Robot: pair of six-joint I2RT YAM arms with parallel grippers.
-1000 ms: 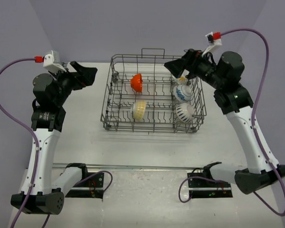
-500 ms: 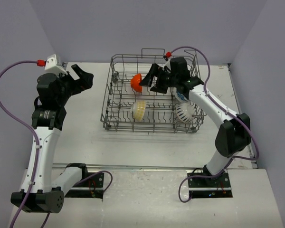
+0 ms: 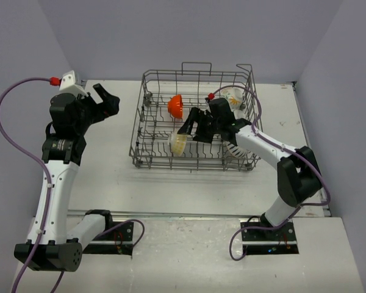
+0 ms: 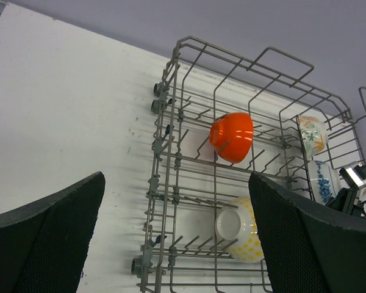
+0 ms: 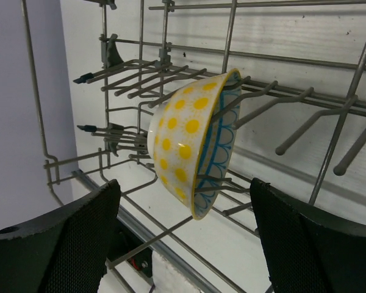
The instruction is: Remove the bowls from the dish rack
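Hovering inside the rack [image 3: 139, 131], the right fingers [image 5: 55, 244] are spread wide on either side of the yellow bowl [image 5: 192, 143], not touching it. That bowl has yellow dots on white outside and blue scallops within, and it's tipped on edge among the tines near the rack's front left. Orange bowl [image 3: 175, 105] sits on edge behind it, toward the far wall. Down the right side: floral bowl [image 3: 233, 97] at the far corner, blue bowl [image 4: 322, 180], striped bowl [image 3: 236, 145] near the front. Left fingers [image 4: 43, 232], apart too, hang over bare desk [image 3: 110, 171] left of the rack, well clear of its wire wall.
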